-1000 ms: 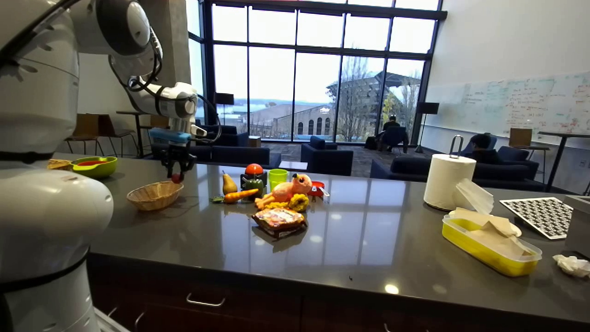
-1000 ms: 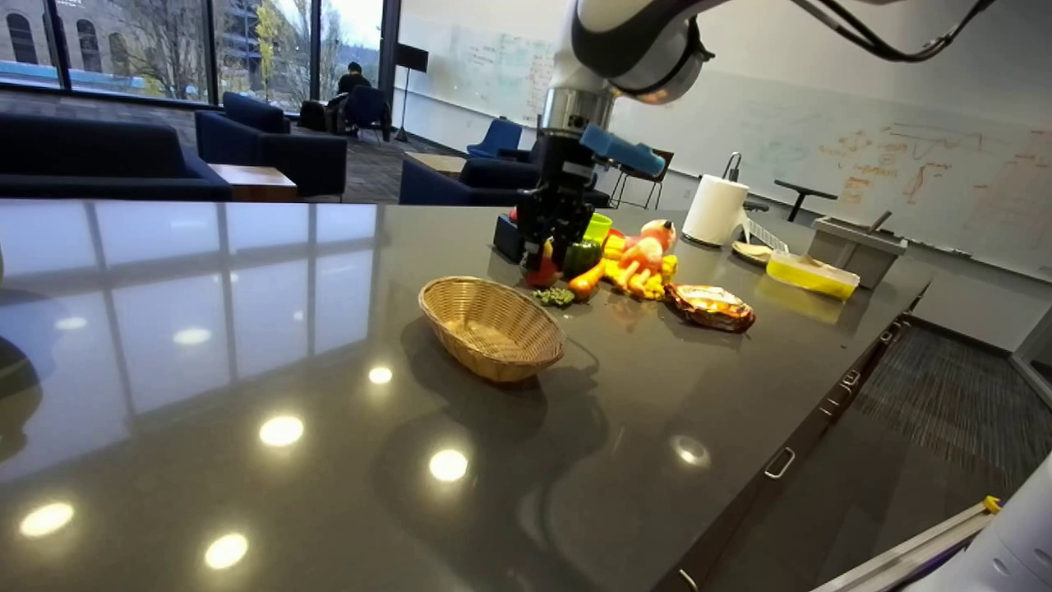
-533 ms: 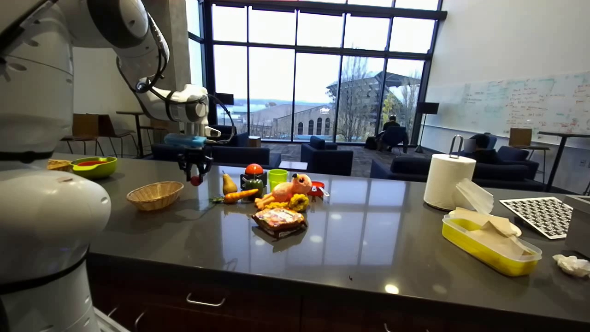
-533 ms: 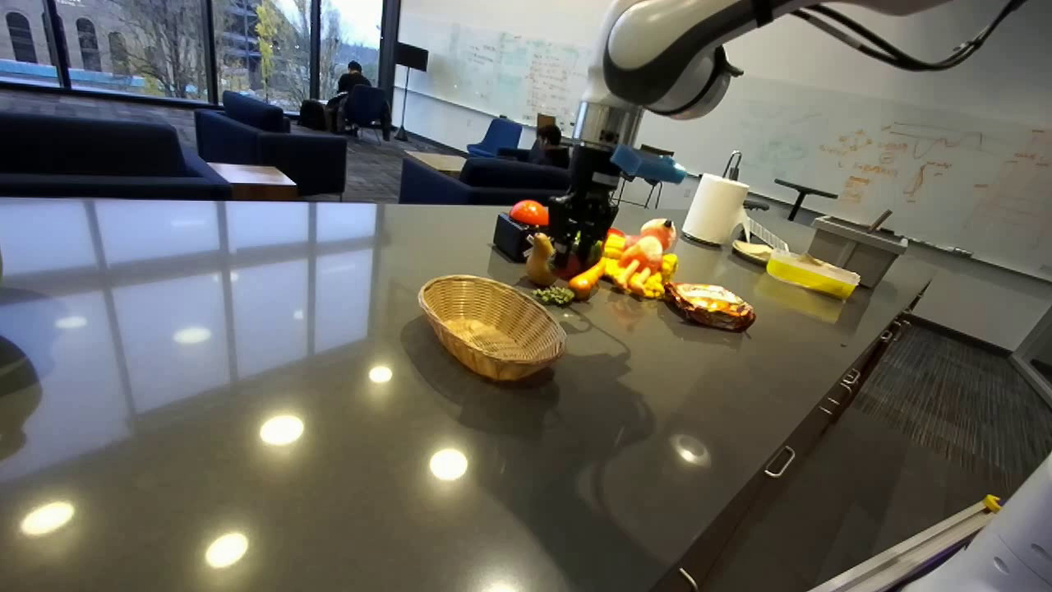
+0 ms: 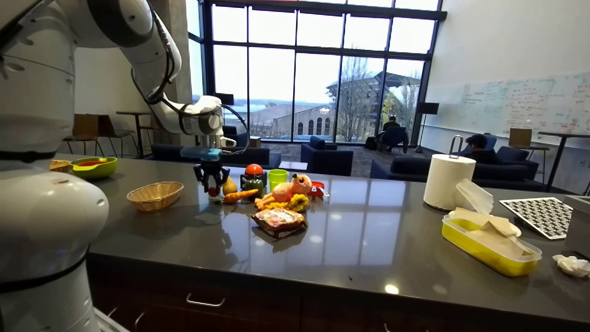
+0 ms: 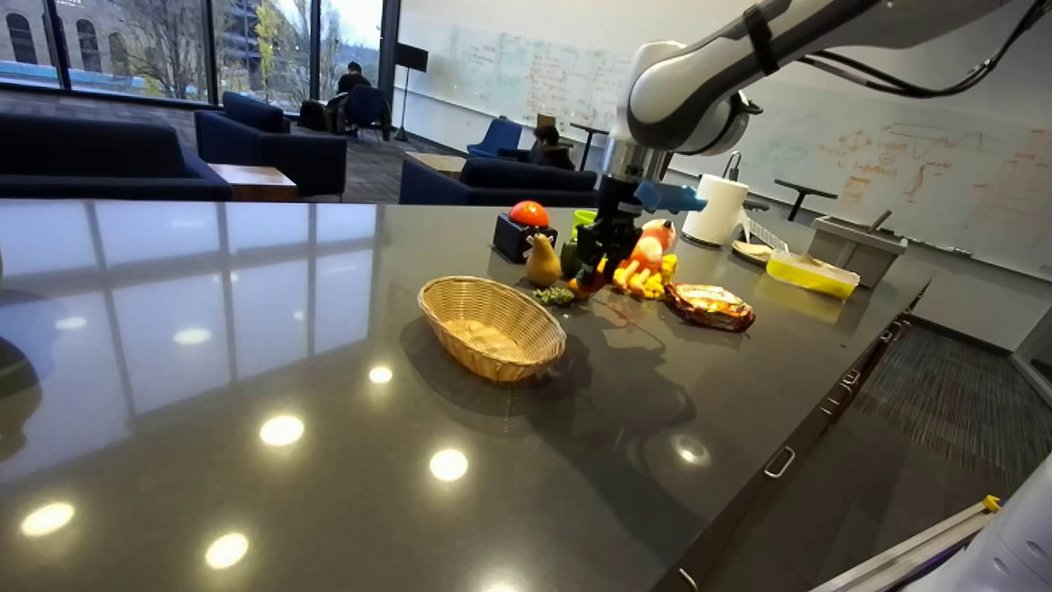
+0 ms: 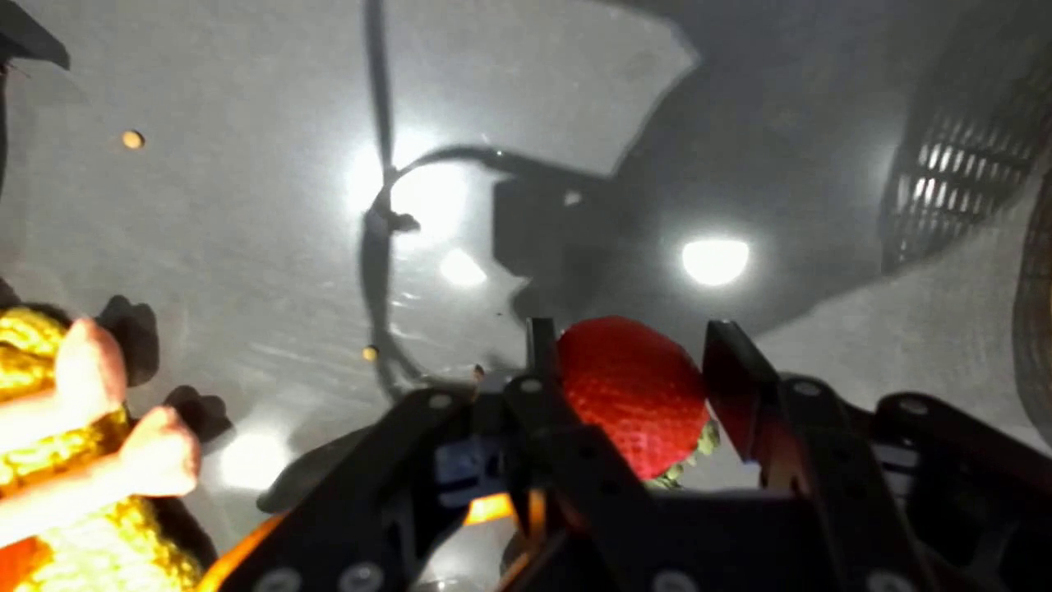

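The claw [image 5: 213, 187] is grasping a red strawberry [image 7: 629, 395], held over the surface [image 5: 392, 230]. In an exterior view: wicker basket [image 5: 155, 197] at nine o'clock of it, pear [image 5: 229, 185] and carrot [image 5: 240, 196] around three. The strawberry might slip if its rounded sides are pinched off-centre; low travel could bump the carrot.

The bent arm [image 5: 152, 62] points its fingers [image 7: 740, 382] downward, clamped partway together.

Room between basket [image 5: 156, 202] and gripper [image 5: 213, 190]; carrot [image 5: 240, 196] (depth unclear) obstructs opposite side.
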`<state>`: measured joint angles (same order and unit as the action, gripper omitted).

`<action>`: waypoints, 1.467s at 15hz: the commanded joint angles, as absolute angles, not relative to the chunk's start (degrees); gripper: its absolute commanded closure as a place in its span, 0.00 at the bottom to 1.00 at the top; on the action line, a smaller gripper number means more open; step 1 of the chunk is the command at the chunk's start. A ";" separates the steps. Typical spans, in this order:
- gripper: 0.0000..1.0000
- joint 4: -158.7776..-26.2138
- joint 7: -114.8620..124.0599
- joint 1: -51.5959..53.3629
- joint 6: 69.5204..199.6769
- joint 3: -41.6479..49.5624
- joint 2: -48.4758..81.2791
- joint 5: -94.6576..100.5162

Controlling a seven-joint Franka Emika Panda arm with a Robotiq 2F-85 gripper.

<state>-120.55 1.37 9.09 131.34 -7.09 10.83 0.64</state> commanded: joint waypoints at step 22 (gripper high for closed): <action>0.01 -122.31 2.02 5.98 138.11 -3.21 13.88 2.98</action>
<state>-122.85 1.44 6.36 137.64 -3.44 14.17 1.83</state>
